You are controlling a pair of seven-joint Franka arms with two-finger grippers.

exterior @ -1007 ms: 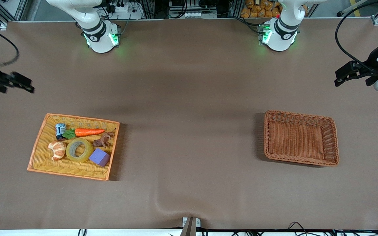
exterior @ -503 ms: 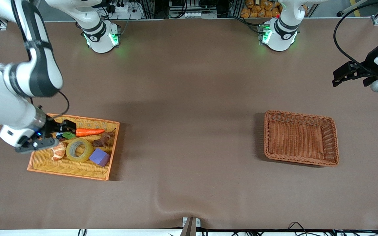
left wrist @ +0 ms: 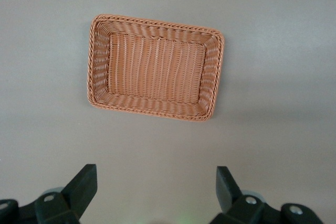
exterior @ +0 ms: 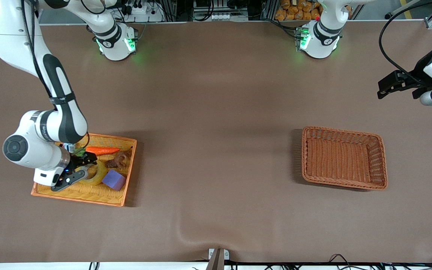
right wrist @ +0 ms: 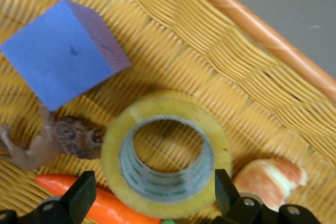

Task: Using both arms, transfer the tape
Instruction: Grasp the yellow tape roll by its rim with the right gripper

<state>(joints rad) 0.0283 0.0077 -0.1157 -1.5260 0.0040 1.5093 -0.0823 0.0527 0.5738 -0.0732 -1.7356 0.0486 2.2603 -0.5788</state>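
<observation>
The yellow woven tray point(exterior: 84, 195) sits on the brown tabletop point(exterior: 216, 112) toward the right arm's end. It holds the tape point(right wrist: 165, 153), a purple foam block point(exterior: 114, 180), a toy carrot point(exterior: 102, 150), a small brown animal figure point(exterior: 117, 161) and a croissant point(right wrist: 270, 178). The carrot lies farther from the front camera than the tape; the purple block lies beside the tape, toward the left arm's end of the table. In the right wrist view the animal figure touches the outer wall of the tape, and the croissant lies just beside the roll.

The brown wicker basket point(exterior: 344, 157) sits toward the left arm's end of the tabletop, with nothing in it.

The tape is a yellowish translucent ring lying flat in the tray, with a grey inner core bearing green print. The tray weave shows through its centre hole.

The right gripper point(exterior: 74, 173) is low over the tape, jaws spread wide, one on each side of the roll, not pinching it.

The left gripper point(exterior: 384, 87) waits in the air over the tabletop at the left arm's end, jaws spread and holding nothing.
</observation>
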